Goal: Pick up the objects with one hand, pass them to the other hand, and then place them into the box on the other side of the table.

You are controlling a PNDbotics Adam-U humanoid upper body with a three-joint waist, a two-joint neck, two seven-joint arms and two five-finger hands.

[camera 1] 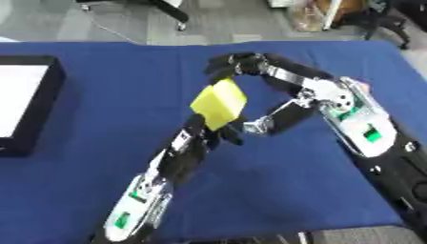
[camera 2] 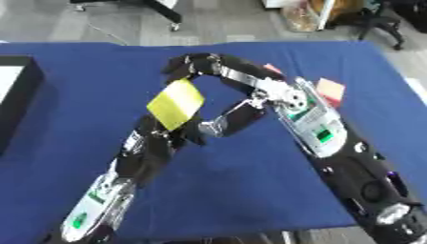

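- the blue table point(camera 1: 100, 95) fills most of both views, its cloth running from the far edge down to the near edge.
- a yellow block point(camera 1: 219, 103), flat-faced and tilted, sits in the air above the middle of the table, held between the two hands.
- the left hand point(camera 1: 213, 133) comes up from the 7 o'clock corner on a black and silver arm; its fingers curl round the block's lower edge at about 6 o'clock of the block.
- the right hand point(camera 1: 232, 66) reaches in from the 3 o'clock side on a straight forearm; its dark fingers are curled over the block's top edge at 12 o'clock, touching it or just above it, and which cannot be told.
- a black box point(camera 1: 37, 119) with a white inside lies at the table's 9 o'clock edge, well apart from the block.
- a pale red, square thing point(camera 2: 331, 89) lies on the table at about 2 o'clock, just behind the right forearm; a smaller pink bit point(camera 2: 272, 68) shows beside the same arm.
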